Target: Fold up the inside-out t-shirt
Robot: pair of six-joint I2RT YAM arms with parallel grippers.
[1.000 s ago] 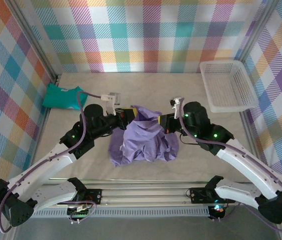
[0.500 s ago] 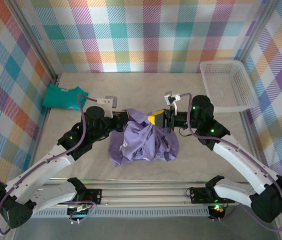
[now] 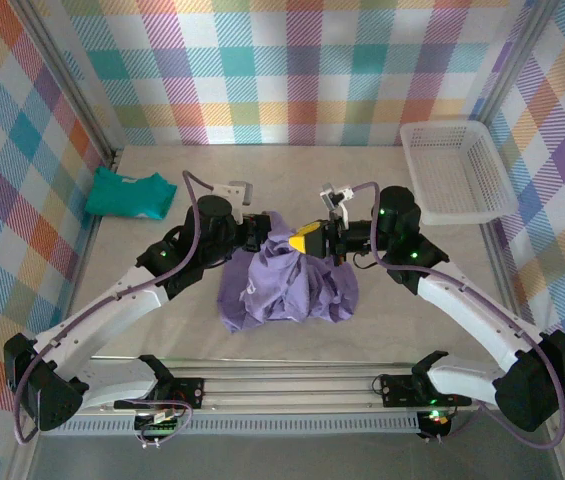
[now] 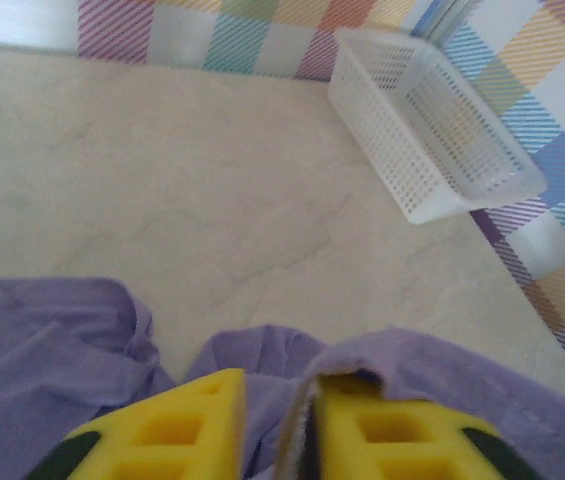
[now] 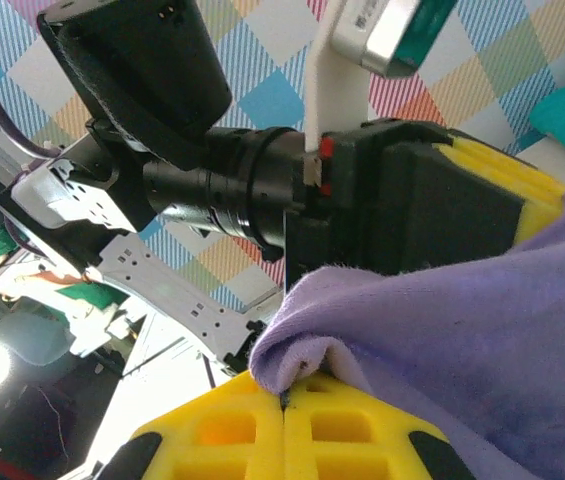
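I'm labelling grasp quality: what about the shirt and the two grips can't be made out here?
- Sleeves and neckline: top view, lost in the bunched folds of the t-shirt.
- How deep the left gripper bites: left wrist view, the bottom edge cuts off its pads and cloth drapes one.
- How deep the right gripper bites: right wrist view, pads cut off below; cloth covers the pinch.

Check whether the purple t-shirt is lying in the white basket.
No, the t-shirt sits bunched on the table, well apart from the basket at far right.

Robot lab cell: plaid cloth walls (image 3: 312, 70), aluminium base rail (image 3: 292, 385), pale tabletop (image 3: 292, 170).
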